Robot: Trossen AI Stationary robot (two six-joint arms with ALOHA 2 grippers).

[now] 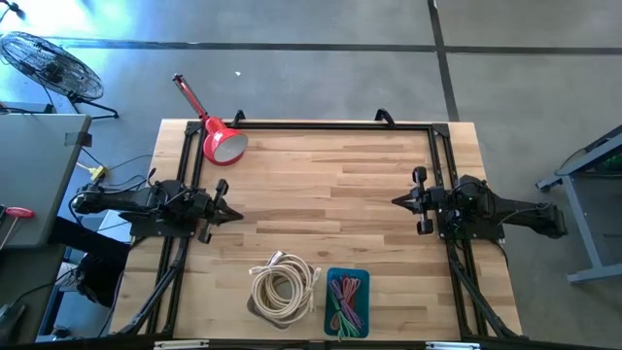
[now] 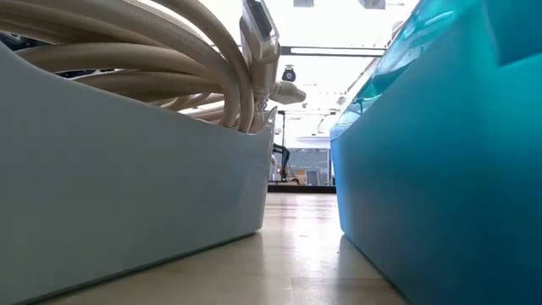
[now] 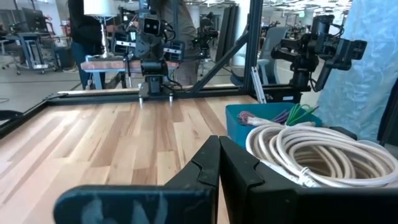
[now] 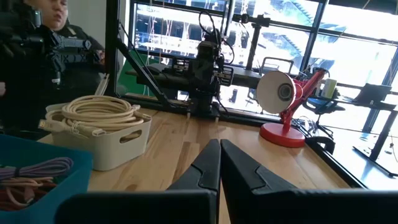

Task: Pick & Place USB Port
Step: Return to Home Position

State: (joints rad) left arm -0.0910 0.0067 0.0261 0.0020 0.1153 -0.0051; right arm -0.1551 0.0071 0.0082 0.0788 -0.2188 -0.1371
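A cream USB cable [image 1: 283, 287] lies coiled in a white bin [image 1: 255, 309] at the table's near edge; its coil [image 3: 314, 151] and the bin [image 4: 106, 140] also show in the wrist views. One plug end [image 2: 259, 30] sticks up over the bin's wall. Beside it on the right, a teal bin [image 1: 348, 276] holds coloured cables [image 1: 346, 301]. My left gripper [image 1: 233, 214] hovers at the table's left, shut and touching nothing [image 3: 219, 144]. My right gripper [image 1: 397, 201] hovers at the right, also shut and touching nothing [image 4: 219, 145]. The two point at each other.
A red desk lamp [image 1: 222, 143] stands at the far left corner of the table. A black frame [image 1: 330, 124] runs along the table's far edge and sides. Bare wood [image 1: 321, 194] lies between the two grippers. A person [image 4: 43, 37] is beyond the table.
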